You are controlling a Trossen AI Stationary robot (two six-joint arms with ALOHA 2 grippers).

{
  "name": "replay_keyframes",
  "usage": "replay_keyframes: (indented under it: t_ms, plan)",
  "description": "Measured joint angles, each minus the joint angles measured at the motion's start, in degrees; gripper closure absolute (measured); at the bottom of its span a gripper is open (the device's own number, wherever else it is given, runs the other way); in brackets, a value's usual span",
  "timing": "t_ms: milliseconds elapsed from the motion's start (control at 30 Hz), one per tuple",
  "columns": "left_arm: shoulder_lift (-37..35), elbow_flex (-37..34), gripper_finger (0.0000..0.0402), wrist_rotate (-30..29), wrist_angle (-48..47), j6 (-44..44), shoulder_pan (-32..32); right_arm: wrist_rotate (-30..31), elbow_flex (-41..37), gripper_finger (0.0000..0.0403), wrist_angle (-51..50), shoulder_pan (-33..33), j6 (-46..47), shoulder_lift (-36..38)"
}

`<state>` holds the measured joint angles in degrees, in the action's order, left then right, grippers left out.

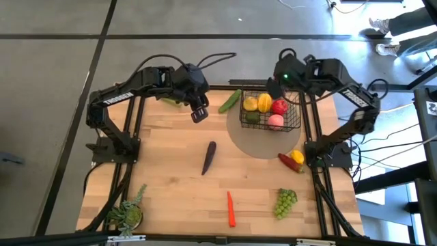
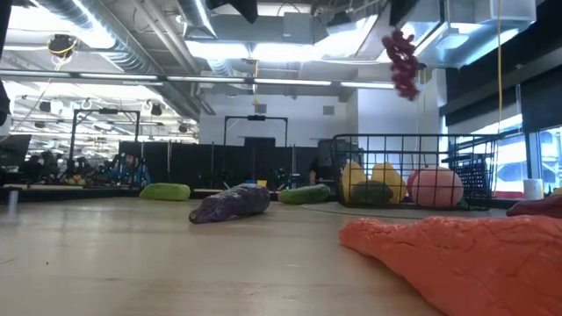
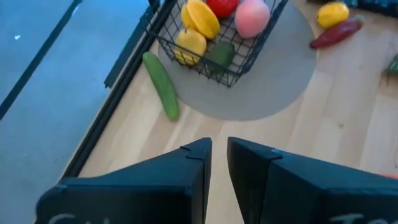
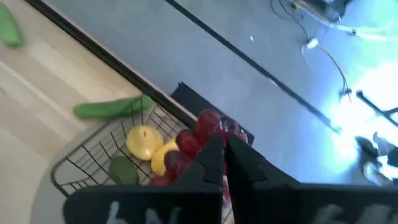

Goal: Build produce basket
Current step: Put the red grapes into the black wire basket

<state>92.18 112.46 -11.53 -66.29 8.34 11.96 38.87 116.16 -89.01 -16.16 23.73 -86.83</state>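
Black wire basket sits on a grey round mat at the far right of the wood table. Inside: yellow pepper, lemon, red fruit, pink peach, and a dark green piece, prob. avocado, in the near-left corner. In the low view the peach shows through the mesh beside two yellow items.

Right gripper is up over the basket's far edge, fingers pinched tight on a bunch of dark red grapes; in the low view the bunch hangs well above the basket, not touching it.

Left gripper hovers over the far-left-centre of the table, fingers nearly pressed together w/ a thin gap, holding nothing.

Outside the basket: cucumber just beside its left wall, half on the mat; second green veg at the far edge under the left arm; purple eggplant mid-table; carrot near front edge; green grapes front right; red pepper touching a small yellow fruit right of the mat. Potted plant in the front-left corner.
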Motion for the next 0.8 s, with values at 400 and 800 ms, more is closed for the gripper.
replay_keyframes:
  t_ms: [400, 800]
  plan:
    - [0.0, 0.0, 0.0360, 0.7, 6.1, -6.9, 0.9, -7.0, -27.9, 0.0403, 21.5, -4.6, -1.7, 9.5]
    - [0.0, 0.0, 0.0360, 0.9, 6.9, -6.3, 1.4, -4.5, -33.2, 0.0403, 25.4, -9.9, -4.4, 11.2]
